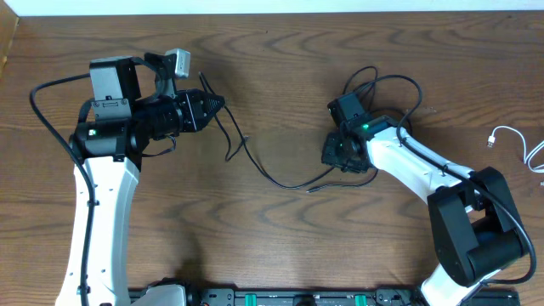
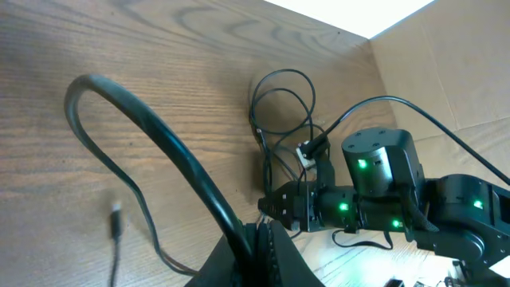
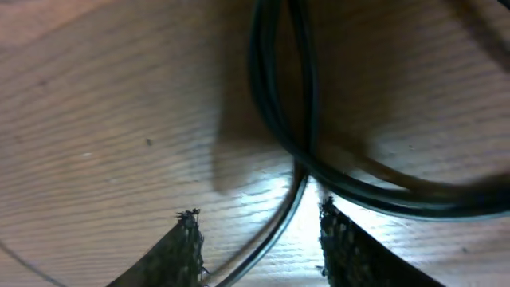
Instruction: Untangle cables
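My left gripper (image 1: 214, 105) is raised over the table's left half and shut on a black cable (image 1: 280, 181). The cable hangs down from it and runs right along the table to my right gripper (image 1: 337, 156). In the left wrist view the jaws (image 2: 267, 239) pinch this cable (image 2: 159, 135), and a loose plug end (image 2: 117, 223) lies below. More black cable loops (image 1: 387, 85) lie behind the right gripper. My right gripper (image 3: 259, 215) is open and low over the table. A thin black cable (image 3: 275, 227) runs between its fingers, with crossed black cables (image 3: 279, 104) just ahead. A white cable (image 1: 510, 136) lies at the far right.
The wooden table (image 1: 272, 59) extends to a cardboard wall at the far left corner (image 1: 7, 42). The left arm's own thick cable (image 1: 51, 85) arcs beside its wrist. The right arm's base (image 1: 476, 238) stands at the front right.
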You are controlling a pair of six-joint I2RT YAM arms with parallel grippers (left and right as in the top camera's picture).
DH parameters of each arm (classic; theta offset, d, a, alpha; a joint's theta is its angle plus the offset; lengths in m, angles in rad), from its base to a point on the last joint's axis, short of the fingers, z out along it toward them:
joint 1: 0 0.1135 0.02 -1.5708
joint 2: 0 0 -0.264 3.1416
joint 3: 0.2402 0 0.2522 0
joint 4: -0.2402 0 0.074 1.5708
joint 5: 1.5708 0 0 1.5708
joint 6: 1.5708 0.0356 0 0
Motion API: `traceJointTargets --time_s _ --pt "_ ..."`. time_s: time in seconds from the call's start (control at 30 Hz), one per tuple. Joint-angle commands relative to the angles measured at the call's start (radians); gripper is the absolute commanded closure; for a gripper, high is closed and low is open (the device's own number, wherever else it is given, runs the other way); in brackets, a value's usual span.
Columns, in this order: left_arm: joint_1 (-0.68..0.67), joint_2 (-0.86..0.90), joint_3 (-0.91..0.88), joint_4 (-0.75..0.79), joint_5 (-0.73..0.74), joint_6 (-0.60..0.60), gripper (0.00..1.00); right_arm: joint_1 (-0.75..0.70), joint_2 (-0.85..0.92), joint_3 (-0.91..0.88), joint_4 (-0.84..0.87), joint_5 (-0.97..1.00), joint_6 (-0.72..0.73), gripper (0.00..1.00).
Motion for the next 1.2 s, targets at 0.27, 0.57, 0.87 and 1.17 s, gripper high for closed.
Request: traceJointTargets --time_s 0.27,0.57,0.87,1.17 --pt "-0.002 -0.003 0.009 -0.003 0.016 0.017 0.92 0.005 0.108 -0.001 -0.014 -0.04 0.101 0.64" --pt "-0.002 -0.003 0.009 -0.003 0.016 0.017 0.92 0.0 0.182 0.0 0.055 -0.152 0.032 0.99" --pt "-0.002 -0.002 -0.005 -0.003 0.016 0.017 0.92 -0.005 0.006 0.0 0.267 -0.487 -0.366 0.99" --pt "-0.002 -0.002 -0.041 -0.003 0.016 0.015 0.92 -0.005 -0.186 0.0 0.04 -0.584 0.012 0.99"
